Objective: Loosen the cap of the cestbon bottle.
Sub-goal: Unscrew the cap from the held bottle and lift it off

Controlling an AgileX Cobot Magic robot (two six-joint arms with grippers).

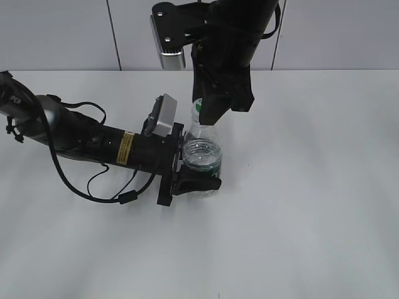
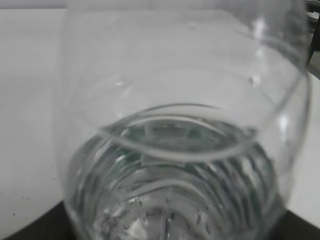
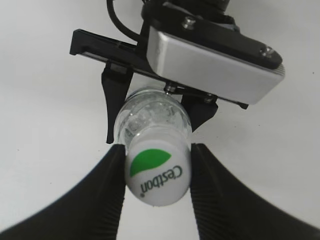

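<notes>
While grippers clamp it, cap (image 3: 157,178) reads "Cestbon".

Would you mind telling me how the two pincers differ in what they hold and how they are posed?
The left pincer reaches in level with the table and clamps the cestbon bottle around its body; the right pincer comes from above and closes on the cap. The left grips clear plastic, the right white plastic. Both are black and shut on the same bottle.

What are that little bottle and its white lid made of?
The bottle looks like thin clear plastic: you see straight through its ribbed wall to the water. The cap seems opaque white plastic, smooth and faintly glossy, with a printed green mark.
</notes>
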